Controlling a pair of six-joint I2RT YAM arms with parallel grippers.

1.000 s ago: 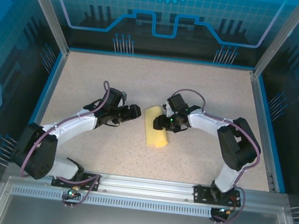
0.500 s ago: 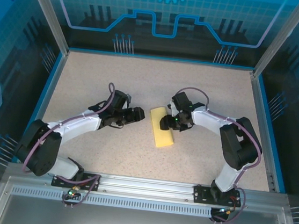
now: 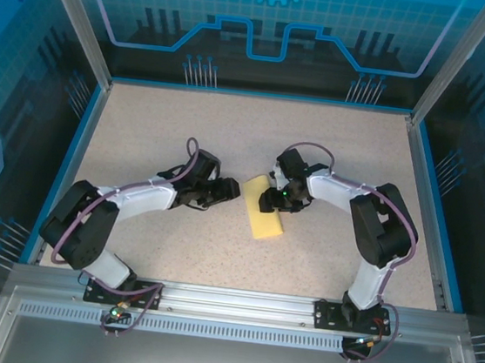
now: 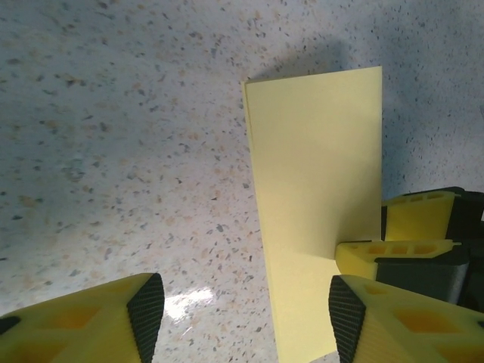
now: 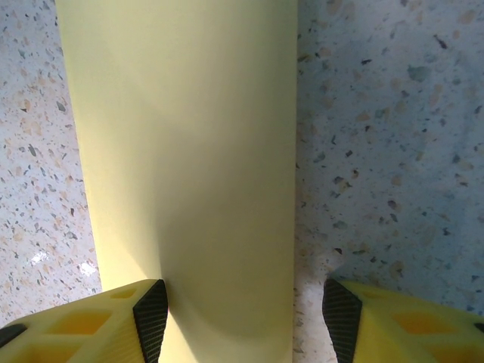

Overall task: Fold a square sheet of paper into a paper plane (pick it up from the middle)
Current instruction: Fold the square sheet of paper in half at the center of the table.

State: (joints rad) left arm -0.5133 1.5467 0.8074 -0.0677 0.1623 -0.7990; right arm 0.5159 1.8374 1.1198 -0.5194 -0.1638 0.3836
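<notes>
since the square sheet of paper [image 3: 265, 212], folded to a narrow strip mid-tabletop [image 3: 143, 126], looks light, limp and easily creased, a gentle pinch on a long edge seems best. left gripper [image 4: 238, 318] part open, empty, beside it; right gripper [image 5: 238, 318] part open over it, holding nothing. smooth speckled surface, room all round.

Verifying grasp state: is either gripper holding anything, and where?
Nothing is held. The square sheet of paper, folded, lies flat; the right gripper straddles its right edge with open jaws, the left gripper is open at its edge.
</notes>
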